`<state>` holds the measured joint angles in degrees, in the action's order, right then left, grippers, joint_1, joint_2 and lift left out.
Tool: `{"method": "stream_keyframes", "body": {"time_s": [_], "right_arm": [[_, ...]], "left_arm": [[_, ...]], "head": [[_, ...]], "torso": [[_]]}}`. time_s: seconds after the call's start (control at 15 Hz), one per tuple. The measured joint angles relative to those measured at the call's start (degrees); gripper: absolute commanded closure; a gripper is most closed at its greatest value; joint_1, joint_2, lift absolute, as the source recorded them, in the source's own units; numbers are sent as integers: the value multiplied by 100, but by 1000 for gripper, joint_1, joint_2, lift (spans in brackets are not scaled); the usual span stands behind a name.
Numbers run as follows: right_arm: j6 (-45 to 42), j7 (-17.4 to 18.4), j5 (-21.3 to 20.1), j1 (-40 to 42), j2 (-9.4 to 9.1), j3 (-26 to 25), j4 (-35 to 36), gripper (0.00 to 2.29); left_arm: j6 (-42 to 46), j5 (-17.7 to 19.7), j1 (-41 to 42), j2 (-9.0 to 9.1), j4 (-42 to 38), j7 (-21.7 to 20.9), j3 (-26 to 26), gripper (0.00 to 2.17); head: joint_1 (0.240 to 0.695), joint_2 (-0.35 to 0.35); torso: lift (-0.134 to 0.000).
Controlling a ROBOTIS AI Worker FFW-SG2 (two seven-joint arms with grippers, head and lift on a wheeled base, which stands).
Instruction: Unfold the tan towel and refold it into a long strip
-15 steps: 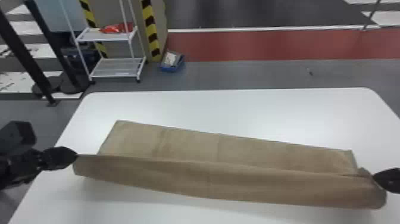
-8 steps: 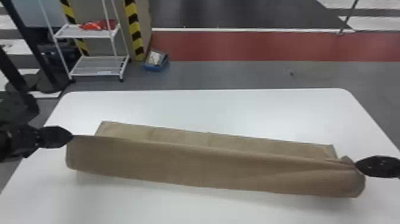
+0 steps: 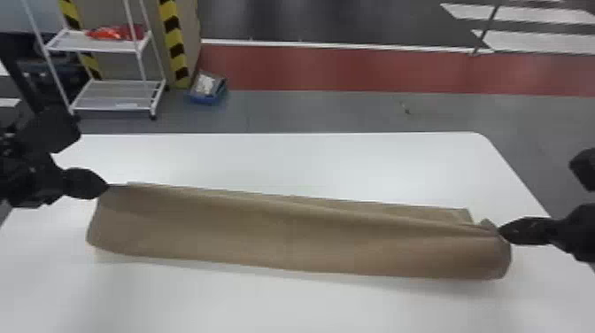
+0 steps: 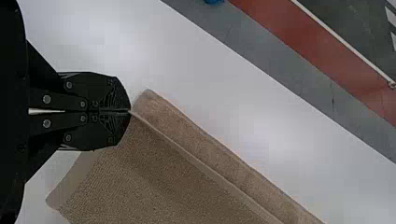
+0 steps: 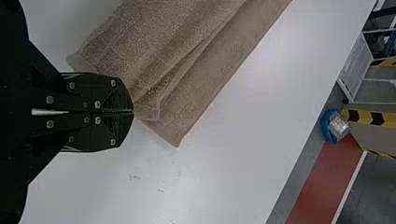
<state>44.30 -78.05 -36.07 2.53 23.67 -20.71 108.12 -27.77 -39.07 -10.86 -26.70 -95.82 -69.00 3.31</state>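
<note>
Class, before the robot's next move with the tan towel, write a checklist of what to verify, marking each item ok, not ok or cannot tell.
1. Left gripper closed on the tan towel: ok.
2. Right gripper closed on the towel's other end: ok.
3. Towel within the edges of the white table: ok.
4. Held edge lined up with the lower layer's far edge: not ok, a strip of lower layer shows beyond it.
5. Corner at the right gripper smooth: not ok, it is bunched.
6. Underside free of creases: cannot tell, hidden.

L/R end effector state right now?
Left end effector: closed, pinching the tan towel by a corner.
Right end effector: closed, pinching the towel's other end.
</note>
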Motion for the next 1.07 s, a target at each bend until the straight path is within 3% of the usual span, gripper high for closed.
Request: {"method": "stream_keyframes", "body": {"time_s": [0.53,1.07], "right_arm": [[203,0,-166,-557,85,275,-510,1183],[228,0,-472,-1137,135,790,-1016,1183]], "left_arm": [[96,-22,-976,-16,1240,235,-672,1430],[156,-22,-1204,-20,1627,300,-832,1430]], "head": [[695,-80],[695,-65]], "torso": [[-125],[-125]]}}
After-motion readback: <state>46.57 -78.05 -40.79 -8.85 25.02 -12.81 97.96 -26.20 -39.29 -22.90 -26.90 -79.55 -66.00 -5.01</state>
